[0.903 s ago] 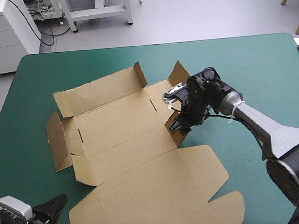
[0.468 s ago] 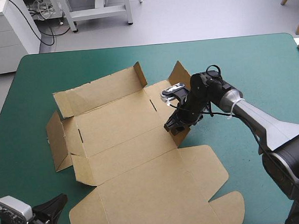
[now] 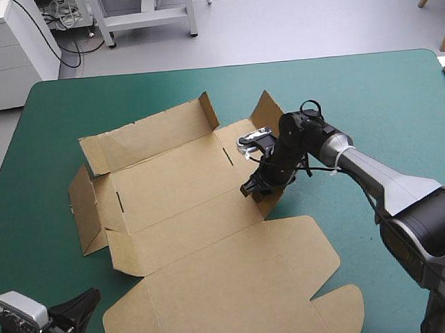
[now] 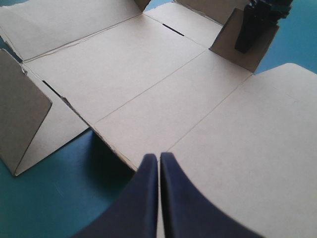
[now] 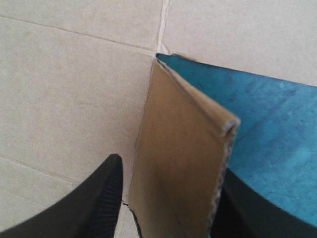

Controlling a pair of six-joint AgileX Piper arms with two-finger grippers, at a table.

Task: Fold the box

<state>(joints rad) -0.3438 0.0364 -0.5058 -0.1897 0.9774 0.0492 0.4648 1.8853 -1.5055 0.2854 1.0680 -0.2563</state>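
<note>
The right gripper [image 3: 255, 188] has been drawn slightly inward, toward the middle of the box [image 3: 172, 200], since the earlier frames, and the small side flap [image 5: 181, 158] has stayed upright. The flap stands between the half-open, closing black fingers. The brown box lies spread on the teal-green cover [image 3: 370, 105]. Its far wall and end flaps are partly raised, nothing is tucked, and the lid is flat, so most of the folding is judged outstanding. The left gripper [image 4: 158, 157], pressed together and empty, is held off the box's near left corner.
</note>
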